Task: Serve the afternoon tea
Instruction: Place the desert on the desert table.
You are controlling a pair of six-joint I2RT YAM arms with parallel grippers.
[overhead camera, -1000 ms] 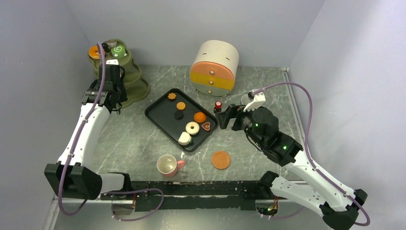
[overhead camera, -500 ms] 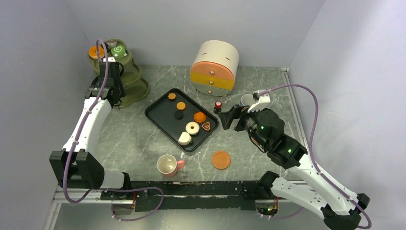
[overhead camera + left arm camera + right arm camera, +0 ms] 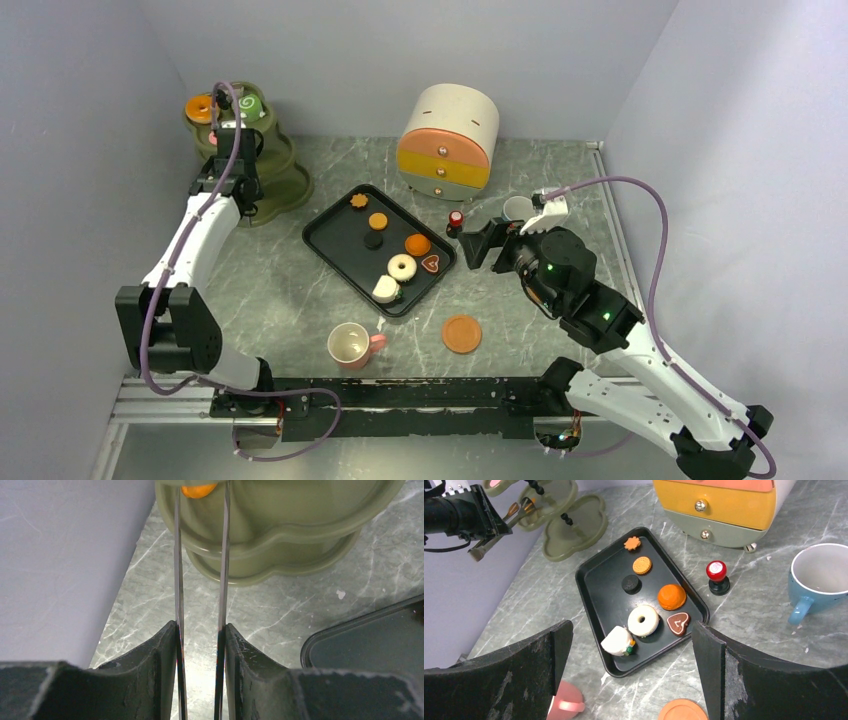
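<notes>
Left end effector [image 3: 200, 495] has advanced toward the stand [image 3: 280, 540]

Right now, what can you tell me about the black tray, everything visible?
The black tray is a shallow rectangle with rounded corners and a raised rim, matte, plastic-looking. It lies flat on the marbled table, turned diagonally, between the olive-green stand and the red-topped stamp, touching neither. Seven toy pastries rest in it, among them a white doughnut, an orange dome and a heart cookie.
</notes>
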